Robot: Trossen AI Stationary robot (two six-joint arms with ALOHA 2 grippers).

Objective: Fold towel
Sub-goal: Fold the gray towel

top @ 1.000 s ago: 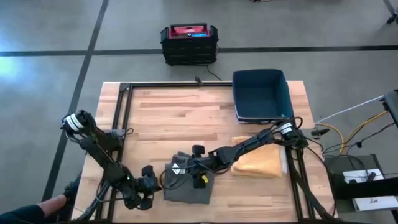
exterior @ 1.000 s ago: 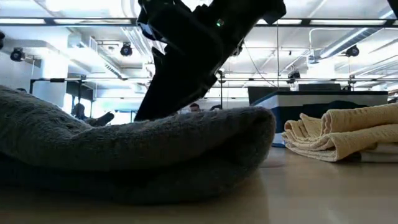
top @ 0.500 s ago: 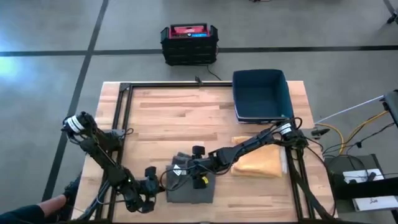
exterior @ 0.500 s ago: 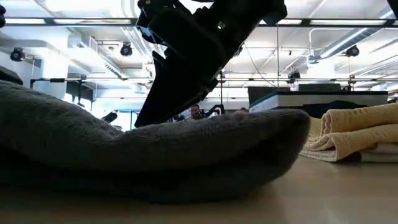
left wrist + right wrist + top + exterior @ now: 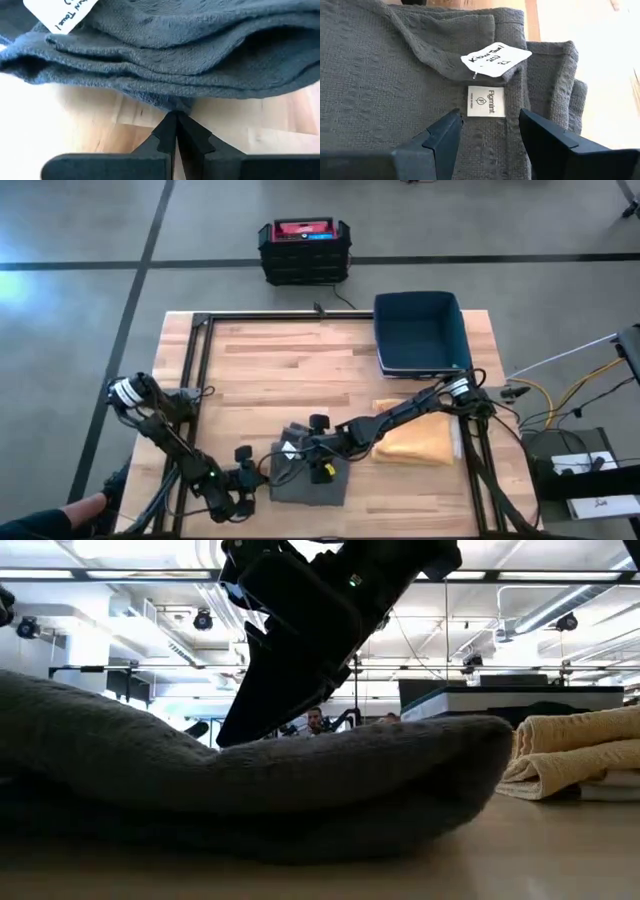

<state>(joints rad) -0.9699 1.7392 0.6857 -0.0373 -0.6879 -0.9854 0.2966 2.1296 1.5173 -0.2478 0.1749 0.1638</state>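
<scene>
A folded grey towel [image 5: 310, 480] lies flat near the table's front edge; a white tag [image 5: 495, 60] and a sewn label [image 5: 486, 101] sit on its top. My left gripper [image 5: 260, 476] lies low on the table at the towel's left edge, fingers shut [image 5: 175, 119]. My right gripper [image 5: 296, 452] stands open over the towel's top [image 5: 490, 115], a finger on either side of the label. In the low view the towel [image 5: 300, 790] fills the foreground under the right gripper [image 5: 290, 650]. My left gripper has its shut fingertips [image 5: 169, 125] against the towel's left edge [image 5: 170, 102], where several layers are stacked. It comes level from the table's left. The towel rests flat on the table. My right gripper is close above the towel's top; I cannot tell whether it touches.
A folded yellow towel [image 5: 415, 442] lies just right of the grey one, its rolled edge showing in the low view [image 5: 570, 760]. A dark blue bin [image 5: 420, 332] stands at the back right. Bare wood [image 5: 270, 370] lies at the middle and back left.
My left gripper has moved toward the table's right edge, low along the table, with shut fingers against the grey towel. The towel has slid a little to the right, toward the yellow towel, still folded and flat.
</scene>
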